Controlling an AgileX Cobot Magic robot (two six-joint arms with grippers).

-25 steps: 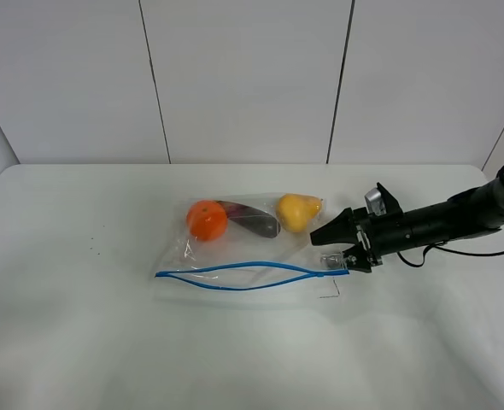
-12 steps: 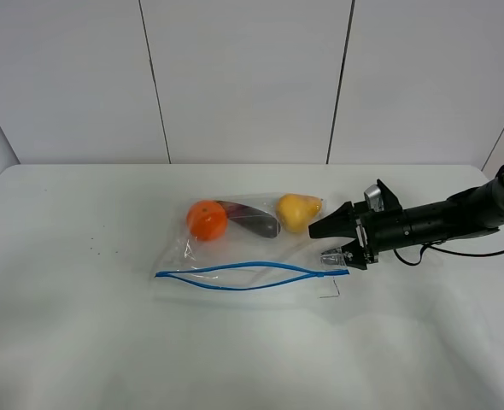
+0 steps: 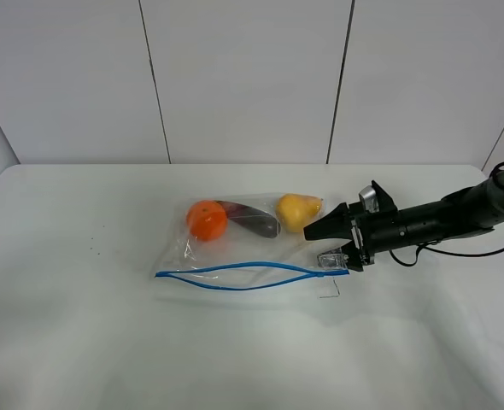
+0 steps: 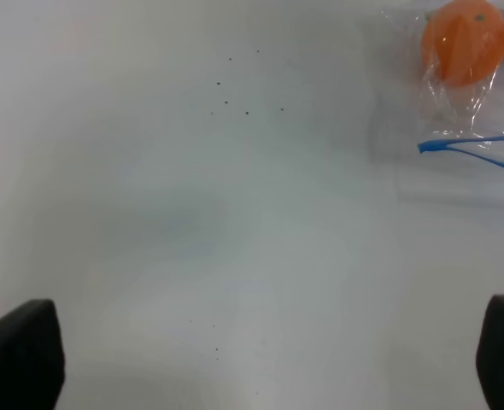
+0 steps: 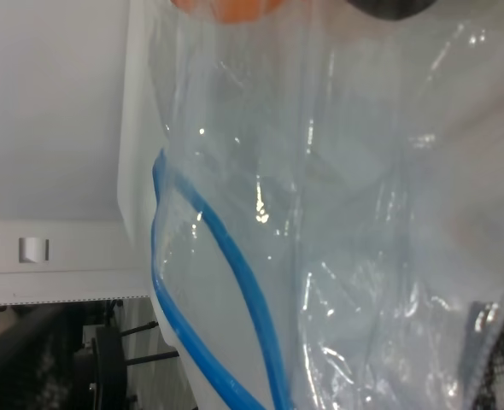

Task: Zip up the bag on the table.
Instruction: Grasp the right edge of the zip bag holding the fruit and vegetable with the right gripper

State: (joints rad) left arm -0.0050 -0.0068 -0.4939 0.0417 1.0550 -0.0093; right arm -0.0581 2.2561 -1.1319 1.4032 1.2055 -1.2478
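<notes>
The clear plastic bag [image 3: 235, 256] lies flat on the white table [image 3: 81, 342], holding an orange fruit [image 3: 207, 219], a purple one [image 3: 254, 223] and a yellow one [image 3: 296, 211]. Its blue zipper strip [image 3: 235, 275] runs along the near edge and gapes open in the middle. My right gripper [image 3: 320, 246] is open at the bag's right end, just above the zipper's end, its jaws on either side of the bag's edge. The right wrist view shows the zipper [image 5: 226, 256] up close. My left gripper [image 4: 260, 359] is open over bare table, left of the bag [image 4: 457, 111].
A few tiny dark specks [image 4: 235, 94] mark the table left of the bag. A white panelled wall [image 3: 243, 77] stands behind the table's far edge. The right arm [image 3: 440, 218] stretches in low from the right.
My right gripper has moved a little to the left, closer onto the bag's right end. The bag and fruit have not moved.
</notes>
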